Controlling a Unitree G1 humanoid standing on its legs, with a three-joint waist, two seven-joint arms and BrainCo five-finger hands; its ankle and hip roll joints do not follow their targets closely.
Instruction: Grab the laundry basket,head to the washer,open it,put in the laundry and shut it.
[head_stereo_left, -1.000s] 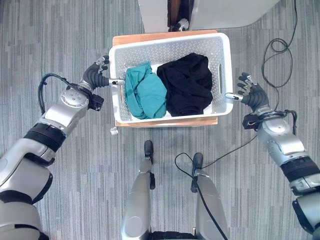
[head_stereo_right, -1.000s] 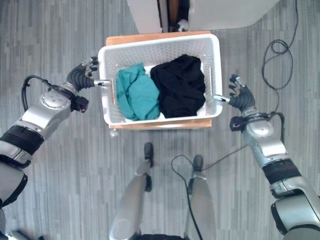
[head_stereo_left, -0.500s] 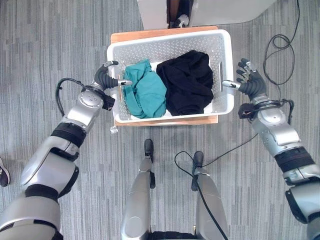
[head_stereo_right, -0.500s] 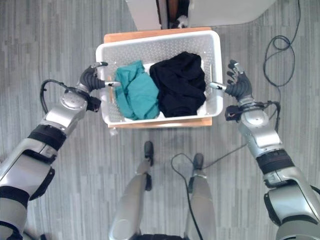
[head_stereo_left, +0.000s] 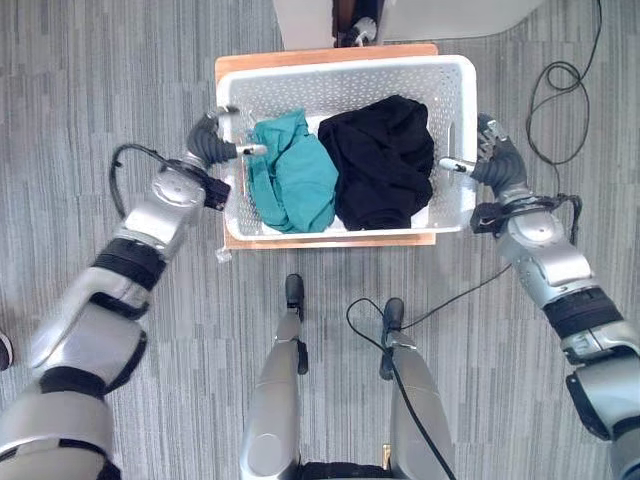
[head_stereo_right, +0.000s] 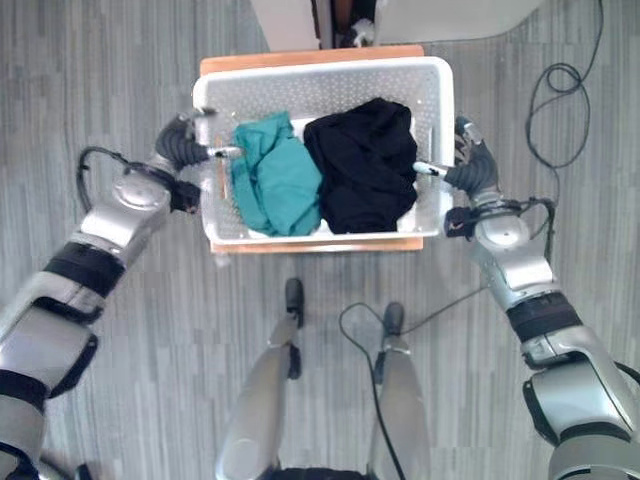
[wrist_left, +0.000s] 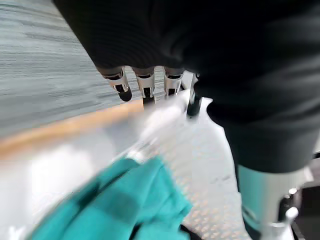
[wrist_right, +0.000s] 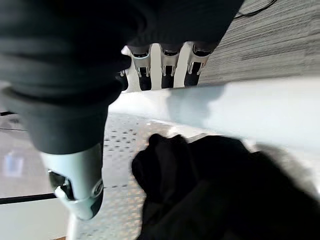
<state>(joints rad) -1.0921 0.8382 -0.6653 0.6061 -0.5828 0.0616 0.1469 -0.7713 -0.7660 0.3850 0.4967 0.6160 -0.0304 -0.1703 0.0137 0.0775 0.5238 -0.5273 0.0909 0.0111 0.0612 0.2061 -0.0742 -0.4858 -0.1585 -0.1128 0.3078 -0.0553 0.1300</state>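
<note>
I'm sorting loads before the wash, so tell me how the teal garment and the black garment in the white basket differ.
The crumpled teal garment lies on the robot's left side of the white perforated plastic basket; the bunched black garment lies on its right side. The teal one looks smaller, the black one takes up more of the basket floor. The teal one sits by the left hand, the black one by the right hand. Both lie loose inside the basket, touching at the middle.

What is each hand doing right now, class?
Left hand: open over the left rim of the laundry basket, thumb inside.
Right hand: open over the basket's right rim, thumb inside.
</note>
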